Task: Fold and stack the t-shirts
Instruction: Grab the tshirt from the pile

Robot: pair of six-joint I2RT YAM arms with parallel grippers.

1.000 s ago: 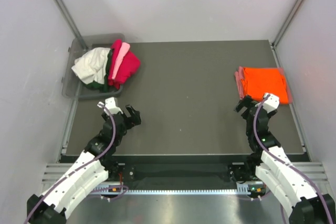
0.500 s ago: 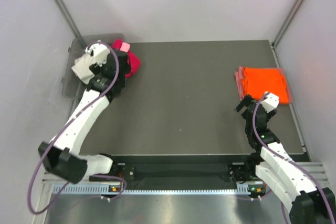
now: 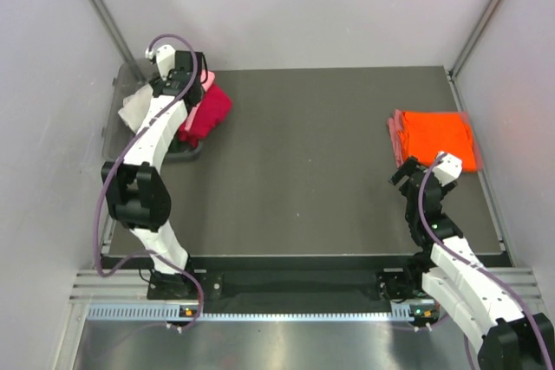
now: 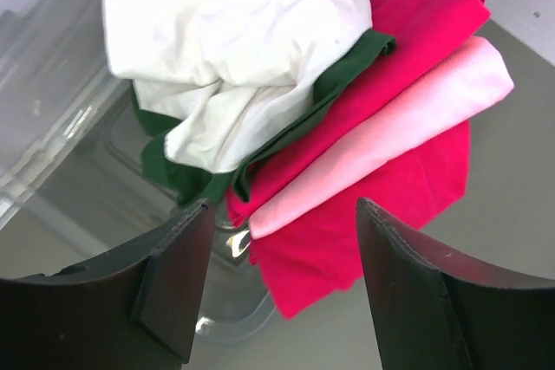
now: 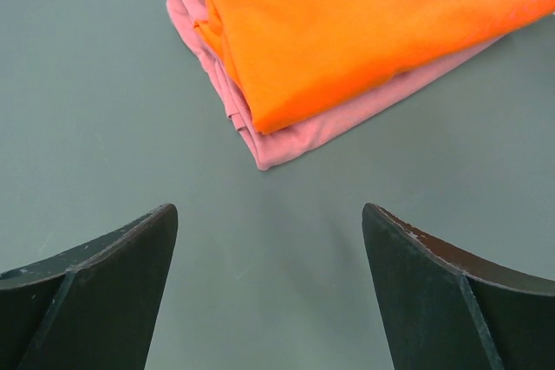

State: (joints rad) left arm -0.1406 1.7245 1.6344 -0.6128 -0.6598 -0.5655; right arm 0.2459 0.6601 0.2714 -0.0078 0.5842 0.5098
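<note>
Left gripper: open, empty, upper left.
Right gripper: open, empty.
Pale pink shirt: soft, limp; probably best pinched at its lower-left end.

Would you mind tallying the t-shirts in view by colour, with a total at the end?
Cream t-shirt: 1
Dark green t-shirt: 1
Crimson red t-shirt: 1
Pale pink t-shirt: 1
Orange t-shirt: 1
Salmon pink t-shirt: 1
Total: 6
</note>
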